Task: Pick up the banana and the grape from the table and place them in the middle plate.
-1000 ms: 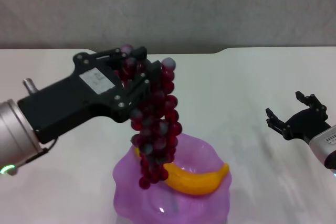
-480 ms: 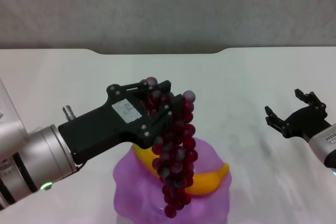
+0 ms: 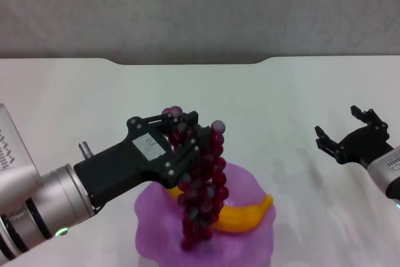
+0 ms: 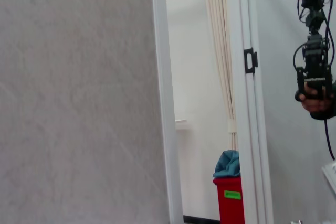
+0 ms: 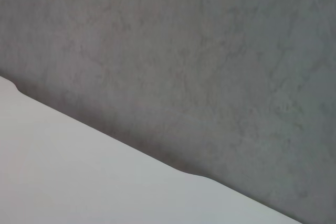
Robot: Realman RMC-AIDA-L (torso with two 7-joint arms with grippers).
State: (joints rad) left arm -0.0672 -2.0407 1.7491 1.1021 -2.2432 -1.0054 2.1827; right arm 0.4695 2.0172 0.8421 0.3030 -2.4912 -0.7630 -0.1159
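The white table [image 3: 300,92] stretched wide before me, a grey wall behind its notched far edge. On it sat the purple plate [image 3: 147,217], the banana [image 3: 244,214] already lying inside. My left gripper [image 3: 187,148] pinched the grapes [image 3: 203,186] by their top so the bunch hung into the plate. My right gripper [image 3: 353,142] waited spread, well off to the side.

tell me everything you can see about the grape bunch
The grape is a long bunch of small, round, glossy dark red-purple berries. It hangs upright, its top clamped in the left tool, its lower end reaching down into the middle plate in front of the banana.
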